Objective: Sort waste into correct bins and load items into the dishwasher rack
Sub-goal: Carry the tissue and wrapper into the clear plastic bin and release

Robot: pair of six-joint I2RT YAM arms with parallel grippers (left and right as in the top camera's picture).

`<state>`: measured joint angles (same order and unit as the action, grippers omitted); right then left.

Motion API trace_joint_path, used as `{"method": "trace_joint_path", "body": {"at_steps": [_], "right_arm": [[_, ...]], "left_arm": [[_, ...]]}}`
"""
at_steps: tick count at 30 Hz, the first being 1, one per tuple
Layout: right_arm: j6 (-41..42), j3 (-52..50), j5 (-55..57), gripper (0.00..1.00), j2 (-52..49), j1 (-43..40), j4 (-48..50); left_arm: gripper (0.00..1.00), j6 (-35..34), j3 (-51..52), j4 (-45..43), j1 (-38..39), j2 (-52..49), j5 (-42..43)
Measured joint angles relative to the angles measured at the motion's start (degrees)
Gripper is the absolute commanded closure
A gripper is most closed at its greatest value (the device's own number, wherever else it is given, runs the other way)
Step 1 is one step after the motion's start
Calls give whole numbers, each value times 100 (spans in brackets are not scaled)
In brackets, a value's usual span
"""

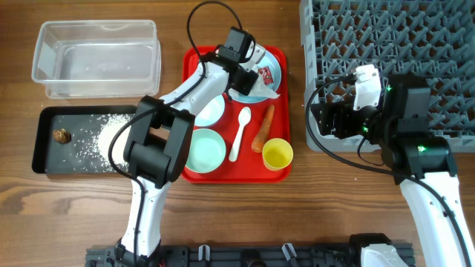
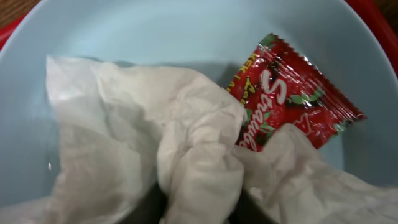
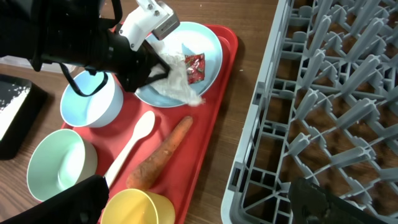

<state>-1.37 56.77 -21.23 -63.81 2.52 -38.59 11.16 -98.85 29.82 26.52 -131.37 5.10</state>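
Sorting waste: my left gripper [image 3: 155, 70] is clamped on the napkin [image 2: 155, 124], which lies bunched on the plate [image 2: 186, 31] beside the wrapper [image 2: 292, 106]. Right gripper [image 1: 324, 119], right of the plate, fingers apart, empty. Next, I judge: lift the napkin clear and carry it to the tub [image 1: 96, 48], left of the plate

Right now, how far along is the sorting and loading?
Done: loose white rice grains and a small brown lump lie in the shallow black tray. In hand: the left gripper pinches the crumpled white paper napkin on the round light-blue plate. Left: red-and-white wrapper, orange carrot piece, light-blue bowl, pale-green bowl, yellow cup, white plastic spoon, all on the flat red tray.
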Motion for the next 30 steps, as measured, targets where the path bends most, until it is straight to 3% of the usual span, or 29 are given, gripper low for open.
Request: {"method": "trace_joint_path", "body": {"at_steps": [7,14,23,30], "right_arm": [[0,0,0,4,0,0,0],[0,0,0,4,0,0,2],[0,0,2,4,0,0,4],[0,0,2,4,0,0,4]], "left_arm": [[96,-317,-11,-2,-11,2,33],[96,-1139,-131,146,-234,444,28],[96,-1687,-409,267,-1198,2651,-103],[96,-1733,-466,693,-2229,2933,-463]]}}
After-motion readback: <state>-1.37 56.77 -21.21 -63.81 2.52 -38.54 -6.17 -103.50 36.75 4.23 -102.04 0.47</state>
